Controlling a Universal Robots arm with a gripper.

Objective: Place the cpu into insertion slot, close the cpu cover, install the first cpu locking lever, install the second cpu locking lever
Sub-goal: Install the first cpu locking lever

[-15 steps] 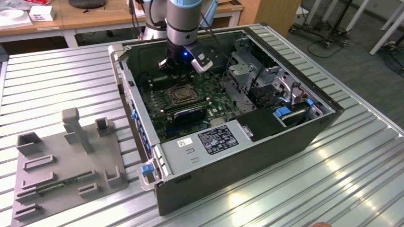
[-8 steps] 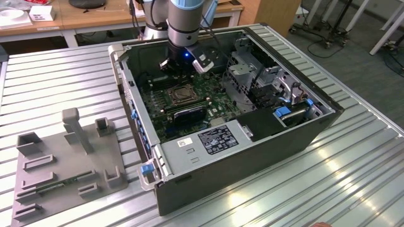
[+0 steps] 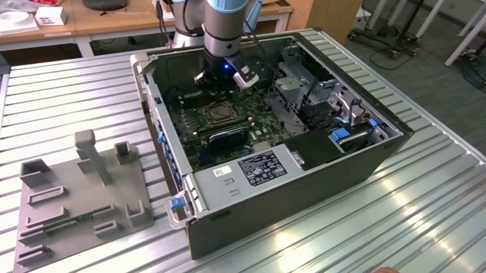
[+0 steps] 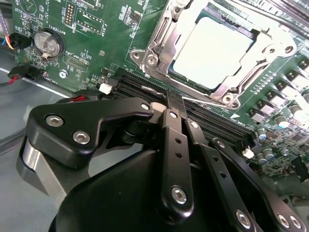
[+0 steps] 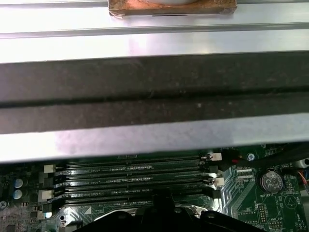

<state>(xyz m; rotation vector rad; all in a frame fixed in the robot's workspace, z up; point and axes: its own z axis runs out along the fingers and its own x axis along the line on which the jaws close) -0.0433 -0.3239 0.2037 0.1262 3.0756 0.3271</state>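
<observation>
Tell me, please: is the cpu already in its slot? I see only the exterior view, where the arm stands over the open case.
Observer: Yes. In the second wrist view the cpu sits flat in place on the motherboard, pale top up.
Operator: And the cpu cover?
Observer: The cpu cover lies down around the chip.
Operator: Does the claw hold anything?
Observer: No; the claw is shut and empty, beside the memory slots that the first wrist view shows.
</observation>
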